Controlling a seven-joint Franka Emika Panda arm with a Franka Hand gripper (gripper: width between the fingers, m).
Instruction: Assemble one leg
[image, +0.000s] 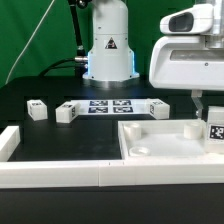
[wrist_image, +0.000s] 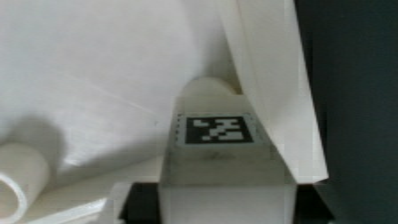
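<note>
You are looking at white leg showing black-and-white square tag. White tray-like piece sitting on black table. Three more white blocks wearing black-and-white tags. White marker board carrying black tag patterns. Green backdrop showing behind white robot base. Gripper housing appearing white-grey.

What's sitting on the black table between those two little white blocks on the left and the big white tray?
In the exterior view, the marker board lies there, flat on the table, between the two blocks and the tray, with another small white block at its far end.
</note>
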